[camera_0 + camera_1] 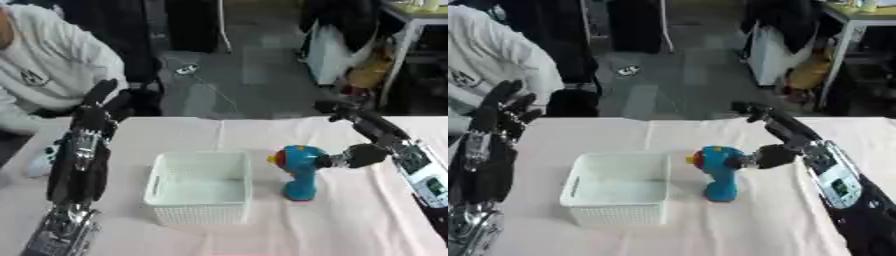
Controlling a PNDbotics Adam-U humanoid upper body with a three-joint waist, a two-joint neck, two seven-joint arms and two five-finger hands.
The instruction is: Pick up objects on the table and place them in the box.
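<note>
Standing upright just right of centre, the blue toy (297, 175) has its long axis vertical, its base on the white tablecloth (350, 225) and its rounded head with a red and yellow spot facing the basket. The right hand (357, 156) comes in from the right edge and meets the toy's head from the side; its fingers are open and stretched out above the toy, with only the thumb at the toy's head. The white basket (199, 210) sits just left of the toy, close beside it and apparently empty. So the coming move is probably a short lift and carry leftward over the near rim. The left hand (90, 117) rests with fingers straight at the left edge, farther from the toy.
</note>
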